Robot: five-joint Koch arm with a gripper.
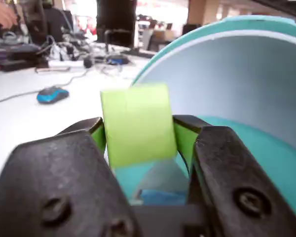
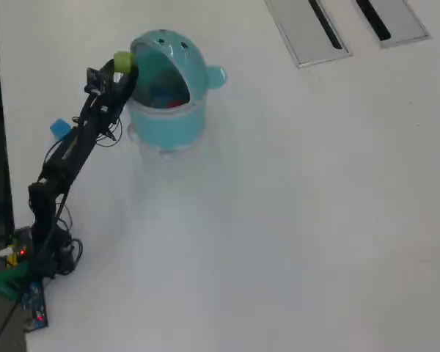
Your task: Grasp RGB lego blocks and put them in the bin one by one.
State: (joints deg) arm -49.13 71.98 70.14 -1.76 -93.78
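My gripper (image 1: 138, 132) is shut on the yellow-green lego block (image 1: 137, 123), which fills the middle of the wrist view. Right behind it is the bin (image 1: 266, 148), teal, with its pale hood open. From overhead, the gripper (image 2: 122, 66) holds the yellow-green block (image 2: 123, 61) at the left rim of the bin (image 2: 169, 128), level with its opening. A red block (image 2: 174, 103) lies inside the bin. Low inside it, a blue patch (image 1: 160, 196) that looks like the blue block also shows in the wrist view.
The arm reaches up from its base (image 2: 37, 253) at the lower left of the overhead view. A small blue thing (image 2: 59, 129) lies beside the arm. Two grey slotted panels (image 2: 308, 29) sit at the top right. A blue mouse (image 1: 53, 94) and cables lie far behind.
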